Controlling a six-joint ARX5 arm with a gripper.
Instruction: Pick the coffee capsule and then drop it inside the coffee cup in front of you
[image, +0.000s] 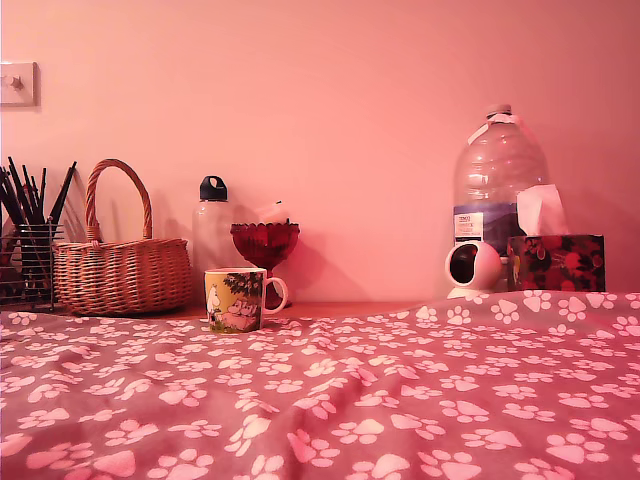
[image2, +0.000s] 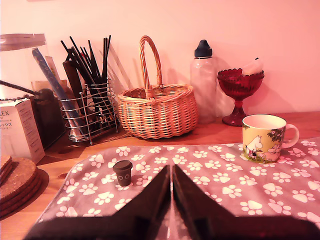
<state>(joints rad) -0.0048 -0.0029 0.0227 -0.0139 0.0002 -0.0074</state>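
Capsule (image2: 122, 173) stands free on the paw-print cloth (image2: 210, 185), close ahead of the tool (image2: 171, 187), whose jaws sit together and empty. Coffee cup (image2: 264, 137) waits well apart, mouth up, so a drop from above should suit.

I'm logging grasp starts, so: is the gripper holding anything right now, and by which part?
Nothing is held. The gripper has its fingers together and empty, while the coffee capsule stands untouched on the paw-print cloth just ahead of it.
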